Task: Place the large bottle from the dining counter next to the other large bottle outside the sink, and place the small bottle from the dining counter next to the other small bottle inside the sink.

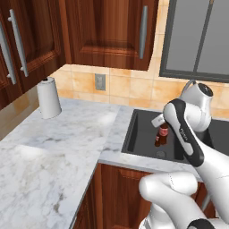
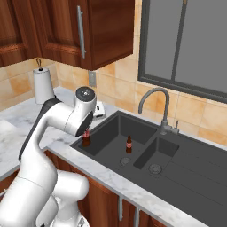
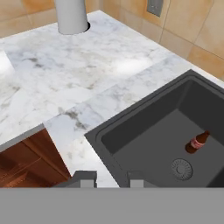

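A small brown bottle with a red label (image 2: 85, 138) hangs in my gripper above the black sink (image 2: 111, 126) near its front left corner, partly behind my arm, and it appears again in the left base view (image 1: 161, 135). A second small brown bottle (image 2: 129, 144) stands upright mid-basin beside the drain (image 3: 180, 168); it is the one in the hand view (image 3: 197, 142). My gripper (image 3: 111, 179) hovers above the sink's front left corner, holding the first bottle, and its white hand (image 1: 157, 120) sits just above that bottle. The fingers are closed on that bottle.
A paper towel roll (image 1: 48, 97) stands at the back of the marble counter (image 1: 53, 147) left of the sink. A curved faucet (image 2: 155, 104) rises behind the sink, with a second shallower basin (image 2: 156, 155) to the right. Wall cabinets hang overhead.
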Controlling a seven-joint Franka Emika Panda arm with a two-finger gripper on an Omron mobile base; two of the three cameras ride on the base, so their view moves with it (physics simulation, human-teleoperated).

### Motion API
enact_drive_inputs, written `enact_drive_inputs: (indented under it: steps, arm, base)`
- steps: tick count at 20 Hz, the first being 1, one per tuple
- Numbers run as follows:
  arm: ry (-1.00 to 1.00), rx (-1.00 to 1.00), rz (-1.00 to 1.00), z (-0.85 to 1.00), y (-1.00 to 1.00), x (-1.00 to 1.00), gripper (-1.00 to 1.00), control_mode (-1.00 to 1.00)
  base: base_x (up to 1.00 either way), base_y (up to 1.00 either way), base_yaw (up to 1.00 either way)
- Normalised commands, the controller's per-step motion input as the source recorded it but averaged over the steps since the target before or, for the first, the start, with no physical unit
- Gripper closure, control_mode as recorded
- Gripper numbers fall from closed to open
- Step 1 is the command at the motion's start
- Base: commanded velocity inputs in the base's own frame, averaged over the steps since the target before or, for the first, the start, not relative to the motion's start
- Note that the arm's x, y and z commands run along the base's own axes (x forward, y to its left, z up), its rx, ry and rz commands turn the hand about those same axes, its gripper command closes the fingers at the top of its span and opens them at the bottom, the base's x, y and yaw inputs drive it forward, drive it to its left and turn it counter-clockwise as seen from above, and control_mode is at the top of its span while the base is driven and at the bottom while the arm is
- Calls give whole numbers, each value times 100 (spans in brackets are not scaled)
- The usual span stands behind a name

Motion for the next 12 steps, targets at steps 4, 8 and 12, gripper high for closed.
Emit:
enact_drive_inputs:
  steps: [4,8,12]
  arm:
    - [0,0,7,-17,0,38,100,-100]
    - [0,0,7,-17,0,31,100,-100]
    - [1,0,7,-23,1,22,100,-100]
  base:
    - [0,0,0]
    - [0,0,0]
    - [0,0,0]
